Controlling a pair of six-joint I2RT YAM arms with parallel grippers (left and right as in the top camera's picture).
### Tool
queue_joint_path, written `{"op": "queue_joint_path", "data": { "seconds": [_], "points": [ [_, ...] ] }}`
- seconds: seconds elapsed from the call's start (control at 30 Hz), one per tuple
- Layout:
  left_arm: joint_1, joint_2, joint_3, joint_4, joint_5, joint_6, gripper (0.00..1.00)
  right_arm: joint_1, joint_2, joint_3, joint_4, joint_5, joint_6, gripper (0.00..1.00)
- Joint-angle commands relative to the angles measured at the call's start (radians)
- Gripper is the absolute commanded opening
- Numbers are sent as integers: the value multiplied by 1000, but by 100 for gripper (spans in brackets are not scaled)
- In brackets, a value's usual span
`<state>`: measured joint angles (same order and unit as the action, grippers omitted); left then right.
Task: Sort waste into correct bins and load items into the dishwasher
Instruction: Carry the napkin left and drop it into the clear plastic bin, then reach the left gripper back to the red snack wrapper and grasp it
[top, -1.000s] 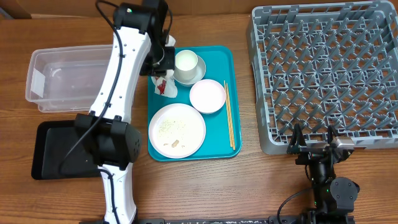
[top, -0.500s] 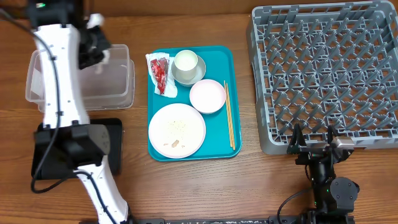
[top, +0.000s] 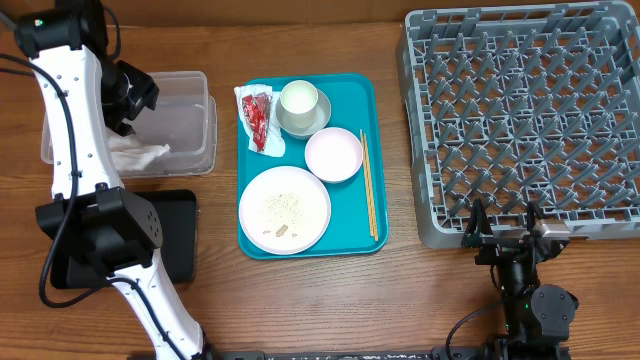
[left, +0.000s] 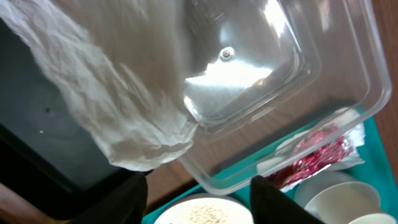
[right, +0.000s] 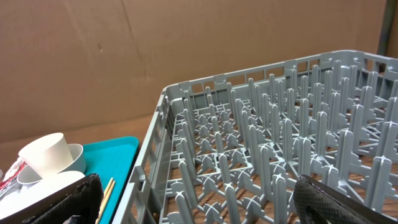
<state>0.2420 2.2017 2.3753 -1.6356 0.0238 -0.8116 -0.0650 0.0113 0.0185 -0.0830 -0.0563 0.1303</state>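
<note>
One crumpled white napkin (top: 141, 157) is falling toward the single clear tub (top: 196, 120), with one black tray (top: 176, 238) just in front. The left gripper (top: 127, 97) hangs above the tub, its fingers (left: 132, 200) partly spread and holding nothing. On the teal tray (top: 352, 92) sit one plate (top: 285, 210) scattered with food grains (top: 286, 204), two bowls (top: 333, 154), one of them carrying the single cup (top: 300, 101), a red wrapper (top: 259, 120) and a pair of chopsticks (top: 366, 185). The right gripper (top: 504, 216) sits spread wide and empty beside the one dish rack (top: 530, 120). A second ago the left gripper was at the teal tray beside the cup; half a second ago it carried the napkin over the tub.
</note>
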Motion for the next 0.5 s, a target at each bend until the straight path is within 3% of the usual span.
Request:
{"op": "queue_joint_path", "data": {
  "seconds": [0.0,0.1,0.33,0.47],
  "points": [
    [-7,-5,-3,32,7,9,60,-3,-7,-10,4,-8,3,100],
    [-7,-5,-3,65,58,105,65,-3,-7,-10,4,-8,3,100],
    [-11,-5,-3,82,270,292,59,-3,-7,-10,4,-8,3,100],
    [-45,-5,1,98,439,488,60,-3,-7,-10,4,-8,3,100]
  ]
}}
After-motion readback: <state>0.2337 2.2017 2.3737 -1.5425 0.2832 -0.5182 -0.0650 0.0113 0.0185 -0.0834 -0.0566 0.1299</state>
